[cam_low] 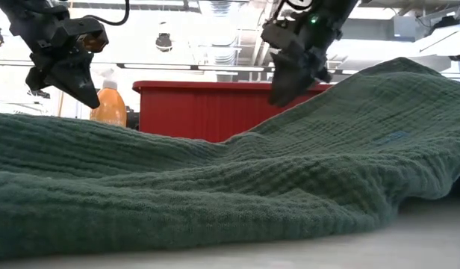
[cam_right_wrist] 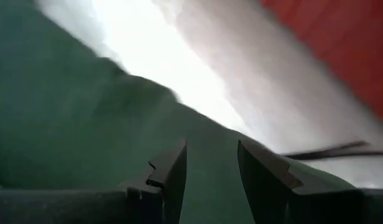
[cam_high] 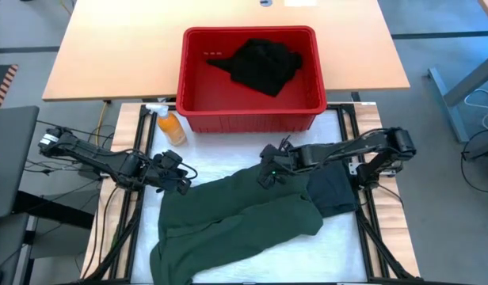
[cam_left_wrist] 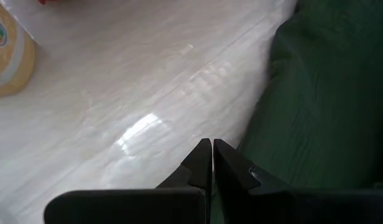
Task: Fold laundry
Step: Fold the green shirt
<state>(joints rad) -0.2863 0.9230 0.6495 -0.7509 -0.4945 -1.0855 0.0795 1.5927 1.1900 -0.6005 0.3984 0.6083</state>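
Nearest me I see the dark green waffle-textured cloth garment (cam_high: 236, 218) rumpled across the white tabletop (cam_high: 228, 154), folds soft and thick. A darker, smoother cloth (cam_high: 333, 192) lies under its right edge. My left gripper (cam_high: 183, 184) hovers just beside the green cloth's left upper edge, fingers pressed together, holding nothing. My right gripper (cam_high: 268, 176) hangs over its upper edge, fingers parted, nothing between them. Beyond stand an orange plastic bottle (cam_high: 170, 127) and a red ribbed plastic basket (cam_high: 198, 111) holding a crumpled black garment (cam_high: 264, 65).

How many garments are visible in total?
3: green one spread on the table, dark one partly under its right edge, black one in the basket. More may be hidden.
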